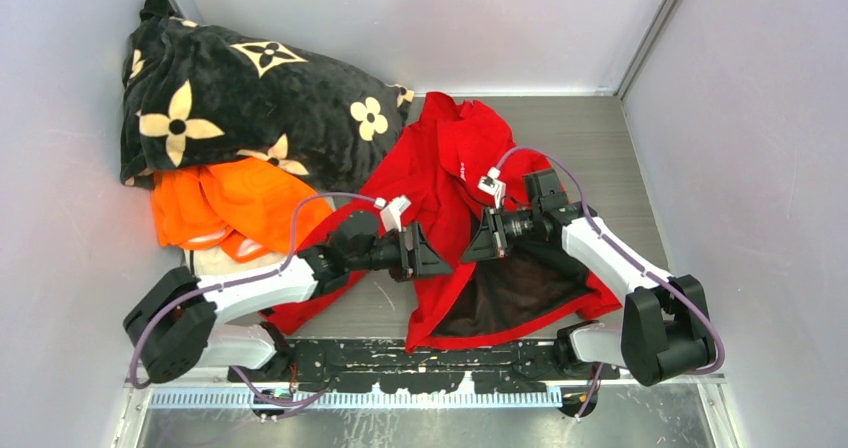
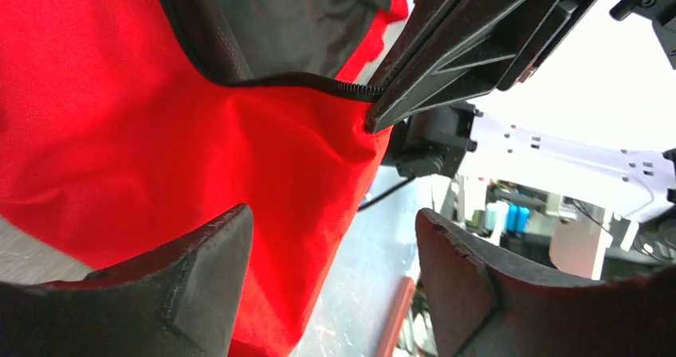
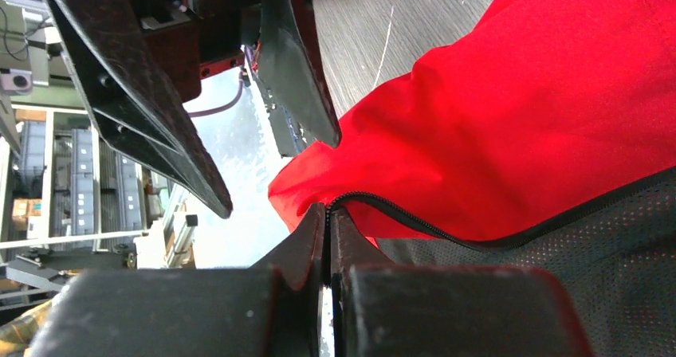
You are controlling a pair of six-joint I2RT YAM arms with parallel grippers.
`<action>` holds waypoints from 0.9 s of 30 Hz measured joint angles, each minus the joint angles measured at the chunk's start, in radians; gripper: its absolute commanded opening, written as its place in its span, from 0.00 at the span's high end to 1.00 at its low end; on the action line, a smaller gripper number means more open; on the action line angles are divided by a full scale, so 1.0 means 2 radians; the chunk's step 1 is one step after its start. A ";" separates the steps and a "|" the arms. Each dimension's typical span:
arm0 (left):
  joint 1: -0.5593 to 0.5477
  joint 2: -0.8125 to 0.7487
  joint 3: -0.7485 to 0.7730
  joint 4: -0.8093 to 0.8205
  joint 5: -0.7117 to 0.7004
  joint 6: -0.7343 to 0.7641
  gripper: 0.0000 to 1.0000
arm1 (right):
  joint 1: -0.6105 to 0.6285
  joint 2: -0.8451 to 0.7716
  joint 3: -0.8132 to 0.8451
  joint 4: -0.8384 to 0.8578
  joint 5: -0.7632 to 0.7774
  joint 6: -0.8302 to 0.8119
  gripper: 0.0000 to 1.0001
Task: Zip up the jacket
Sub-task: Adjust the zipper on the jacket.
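Top view: the jacket lies unzipped at the middle of the table, its dark lining exposed toward the near edge. Both arms reach inward and meet over the front opening, wrists nearly level. The right gripper has its jaws pressed together on the red front edge, at the end of the zip teeth. The left gripper faces it with jaws spread wide, holding nothing, the red fabric just beyond them.

The small white mark on the jacket, perhaps a logo, is unreadable.
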 measured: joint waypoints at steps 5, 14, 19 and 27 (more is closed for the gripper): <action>-0.002 0.066 0.000 0.071 0.065 -0.033 0.33 | 0.003 0.000 -0.005 0.005 0.001 -0.004 0.99; -0.010 0.121 0.005 0.131 0.109 -0.050 0.68 | 0.004 0.000 -0.012 0.031 0.000 0.018 0.99; -0.011 0.149 0.016 0.141 0.121 -0.050 1.00 | 0.004 0.000 -0.015 0.036 0.000 0.019 0.99; -0.013 0.144 0.029 0.088 0.112 0.051 1.00 | 0.005 0.000 -0.001 -0.043 0.010 -0.056 0.70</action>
